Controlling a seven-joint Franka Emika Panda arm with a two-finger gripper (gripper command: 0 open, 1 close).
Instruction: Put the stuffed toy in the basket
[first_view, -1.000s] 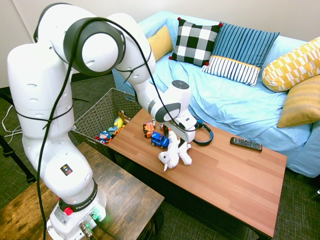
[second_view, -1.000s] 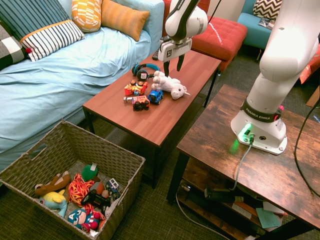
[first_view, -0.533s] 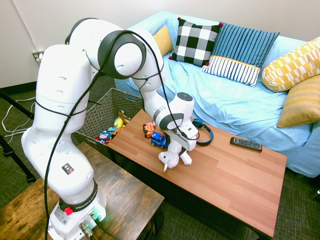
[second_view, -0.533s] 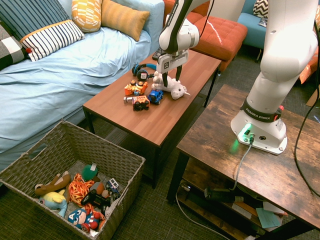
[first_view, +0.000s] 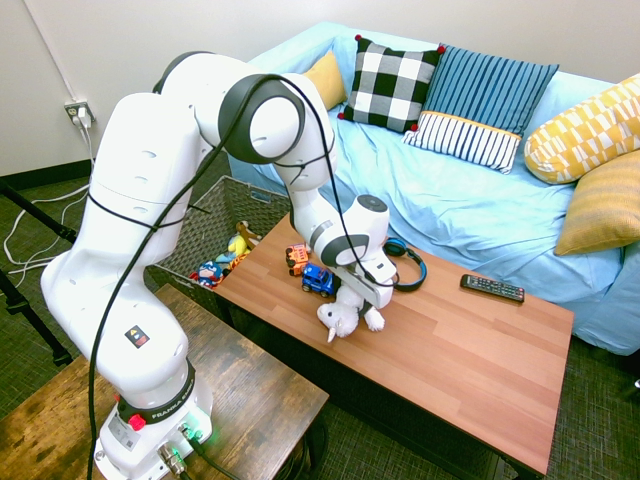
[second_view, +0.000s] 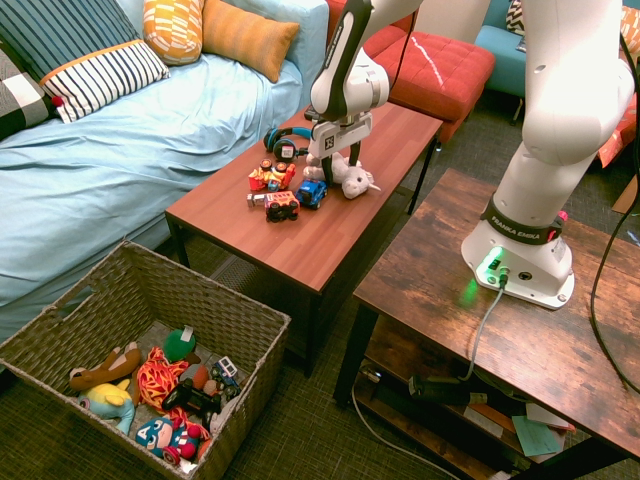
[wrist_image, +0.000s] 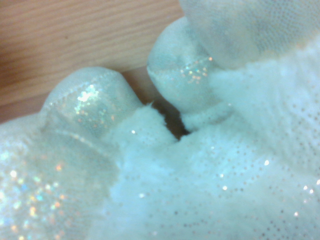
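Now pincer (second_view: 340, 164) spread wide, straddling stuffed toy (first_view: 345, 312) on table (first_view: 470, 350).

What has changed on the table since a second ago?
The gripper has come down from above onto the stuffed toy, its open fingers now either side of the body; nothing is gripped yet. The stuffed toy, toy cars, headphones, remote and basket stayed put.

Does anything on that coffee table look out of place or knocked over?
Nothing is spilled or damaged. The white stuffed toy lies flopped on its side beside the toy cars, under the open gripper; the other toys are in the basket.
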